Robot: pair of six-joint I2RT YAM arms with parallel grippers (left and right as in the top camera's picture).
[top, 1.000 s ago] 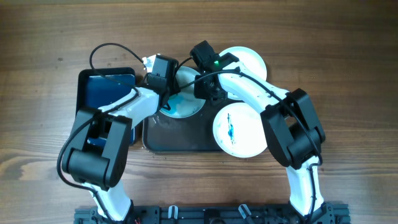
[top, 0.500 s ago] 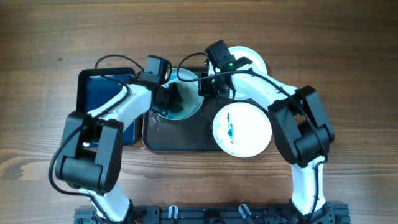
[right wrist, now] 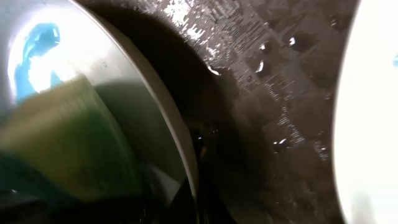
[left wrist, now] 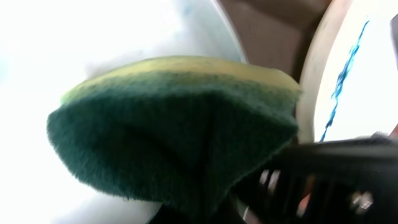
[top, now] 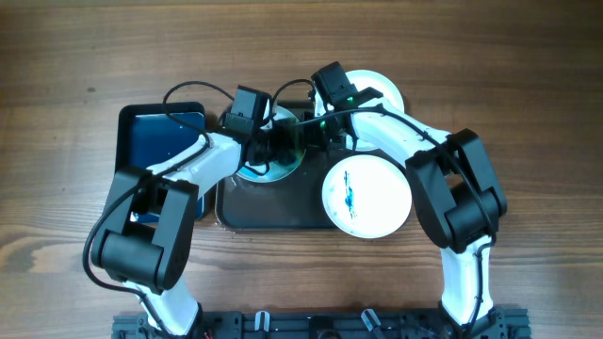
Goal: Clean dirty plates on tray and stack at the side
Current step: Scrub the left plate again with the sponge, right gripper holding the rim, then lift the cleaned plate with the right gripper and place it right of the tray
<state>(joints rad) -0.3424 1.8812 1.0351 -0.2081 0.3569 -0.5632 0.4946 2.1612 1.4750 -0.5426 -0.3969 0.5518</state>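
A white plate (top: 267, 162) with blue smears sits tilted at the back of the dark tray (top: 273, 209). My left gripper (top: 274, 147) is shut on a green and yellow sponge (left wrist: 180, 124) pressed on the plate's face (left wrist: 93, 37). My right gripper (top: 307, 138) is shut on that plate's right rim (right wrist: 163, 118). The right wrist view shows a blue smear (right wrist: 37, 43) and the sponge (right wrist: 62, 140) on the plate. A second plate (top: 367, 196) with a blue streak lies on the tray's right edge. A clean white plate (top: 382, 92) lies on the table at the back right.
A black bin with a blue inside (top: 162, 137) stands left of the tray. The tray's wet textured floor (right wrist: 273, 87) shows between the two plates. The streaked plate's rim (left wrist: 323, 81) is close to the right of the sponge.
My left gripper has swept the sponge across the plate towards the right rim. The right arm shifted a little right a second ago and has since held still.
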